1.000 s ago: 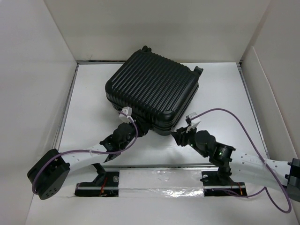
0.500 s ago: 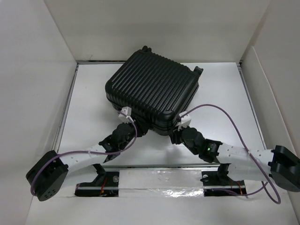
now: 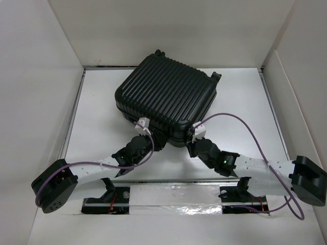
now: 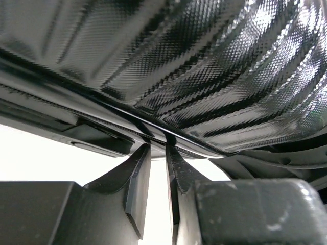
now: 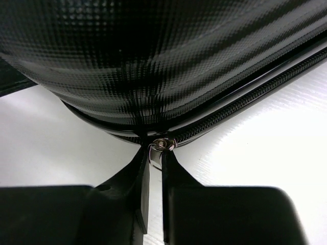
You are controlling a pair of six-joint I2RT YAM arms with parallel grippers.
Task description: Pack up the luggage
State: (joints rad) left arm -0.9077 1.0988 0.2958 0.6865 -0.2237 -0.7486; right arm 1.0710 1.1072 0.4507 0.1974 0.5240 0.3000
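Illumination is bright, diffuse and overhead. In the top view the white table [image 3: 97, 102] around the luggage [image 3: 167, 99] approaches overexposure. Shadows are soft and short, confined to the table just beside the luggage's near edge. In both wrist views the luggage shell carries broad specular streaks, strongest toward its upper right in the left wrist view. A small glint marks the metal zipper pull [image 5: 161, 145] at the luggage seam. Below the luggage, the left gripper [image 4: 158, 153] and right gripper [image 5: 153, 158] render near-black and slightly soft. The shell above the seam blurs in the right wrist view.
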